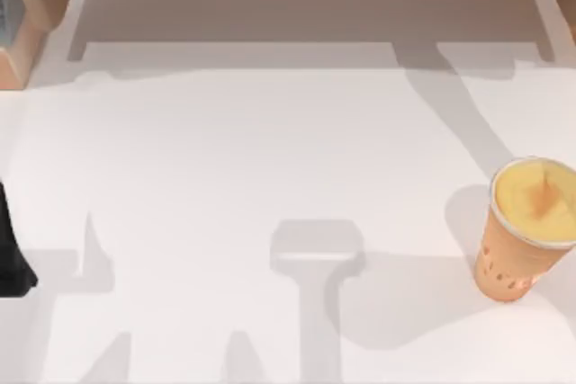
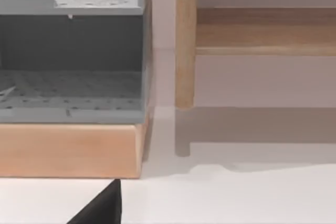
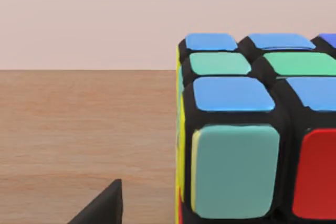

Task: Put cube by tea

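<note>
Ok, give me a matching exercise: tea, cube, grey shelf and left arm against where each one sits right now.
1. tea
2. cube
3. grey perforated shelf
4. left arm

A. at the top view's left edge
B. close before the right wrist camera, wood-grain surface behind it
C. upright at the table's right side
D. above a wooden base, in the left wrist view

Pairs: 1-C, 2-B, 3-D, 4-A
</note>
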Controlling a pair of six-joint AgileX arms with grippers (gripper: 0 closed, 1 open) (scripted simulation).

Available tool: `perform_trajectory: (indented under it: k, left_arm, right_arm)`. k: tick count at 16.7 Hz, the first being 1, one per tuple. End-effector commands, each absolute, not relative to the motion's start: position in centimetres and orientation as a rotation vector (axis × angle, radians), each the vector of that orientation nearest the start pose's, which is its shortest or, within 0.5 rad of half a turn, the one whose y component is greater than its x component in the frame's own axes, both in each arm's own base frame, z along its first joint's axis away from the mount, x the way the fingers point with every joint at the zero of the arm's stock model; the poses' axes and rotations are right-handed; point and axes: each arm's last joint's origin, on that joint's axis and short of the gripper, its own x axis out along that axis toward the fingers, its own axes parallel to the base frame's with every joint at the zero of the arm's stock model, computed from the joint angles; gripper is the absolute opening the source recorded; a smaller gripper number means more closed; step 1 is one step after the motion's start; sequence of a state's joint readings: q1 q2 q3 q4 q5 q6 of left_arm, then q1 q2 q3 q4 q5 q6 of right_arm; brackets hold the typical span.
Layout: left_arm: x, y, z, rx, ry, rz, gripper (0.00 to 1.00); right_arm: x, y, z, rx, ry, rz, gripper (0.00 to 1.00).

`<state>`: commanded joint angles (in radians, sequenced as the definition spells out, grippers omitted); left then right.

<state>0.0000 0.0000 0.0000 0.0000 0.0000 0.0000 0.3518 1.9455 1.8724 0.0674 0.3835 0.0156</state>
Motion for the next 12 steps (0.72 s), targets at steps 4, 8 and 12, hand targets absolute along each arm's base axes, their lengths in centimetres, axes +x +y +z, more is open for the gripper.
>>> perform_trajectory:
  k: [4, 8, 12]
  left_arm:
    - [10.57, -0.12, 16.00, 0.000, 0.000, 0.000, 1.00]
    - [10.57, -0.12, 16.00, 0.000, 0.000, 0.000, 1.00]
    - [10.57, -0.12, 16.00, 0.000, 0.000, 0.000, 1.00]
  right_arm:
    - [44.10, 15.69, 38.71, 0.000, 0.000, -0.010, 0.62]
    - [44.10, 15.69, 38.71, 0.000, 0.000, -0.010, 0.32]
    - [44.10, 15.69, 38.71, 0.000, 0.000, -0.010, 0.02]
